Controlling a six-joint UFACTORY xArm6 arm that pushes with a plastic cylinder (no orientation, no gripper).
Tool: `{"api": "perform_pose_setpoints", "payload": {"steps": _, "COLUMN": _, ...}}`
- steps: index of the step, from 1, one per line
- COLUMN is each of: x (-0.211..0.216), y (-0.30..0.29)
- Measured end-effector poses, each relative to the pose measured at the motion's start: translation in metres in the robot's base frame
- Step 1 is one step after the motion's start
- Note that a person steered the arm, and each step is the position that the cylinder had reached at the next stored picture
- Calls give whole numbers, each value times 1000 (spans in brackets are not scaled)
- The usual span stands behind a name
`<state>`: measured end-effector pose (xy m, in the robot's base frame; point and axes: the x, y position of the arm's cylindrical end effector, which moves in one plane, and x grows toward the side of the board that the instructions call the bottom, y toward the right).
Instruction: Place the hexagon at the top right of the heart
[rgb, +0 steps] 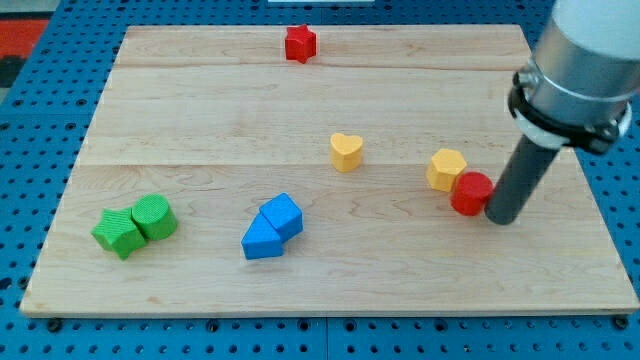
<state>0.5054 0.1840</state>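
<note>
Just my tip (499, 218) — beside red block (471, 193)

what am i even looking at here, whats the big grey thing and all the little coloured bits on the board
One camera looks down at a wooden board. The grey thing is a robot arm ending in a dark rod; it has no fingers and holds nothing, it only pushes. My tip sits just right of the red cylinder, which touches the yellow hexagon. Left of them is the yellow heart. Also there: a red star at the top, two blue blocks, and two green blocks.
</note>
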Motion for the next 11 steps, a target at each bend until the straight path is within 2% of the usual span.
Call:
{"api": "perform_pose_setpoints", "payload": {"steps": 1, "x": -38, "y": -7}}
{"api": "perform_pose_setpoints", "payload": {"steps": 2, "x": -58, "y": -10}}
{"api": "perform_pose_setpoints", "payload": {"steps": 3, "x": -31, "y": -3}}
{"api": "perform_pose_setpoints", "payload": {"steps": 4, "x": -12, "y": -37}}
{"api": "perform_pose_setpoints", "payload": {"steps": 5, "x": -47, "y": -65}}
{"api": "perform_pose_setpoints", "payload": {"steps": 6, "x": -77, "y": -65}}
{"api": "perform_pose_setpoints", "payload": {"steps": 11, "x": -137, "y": -64}}
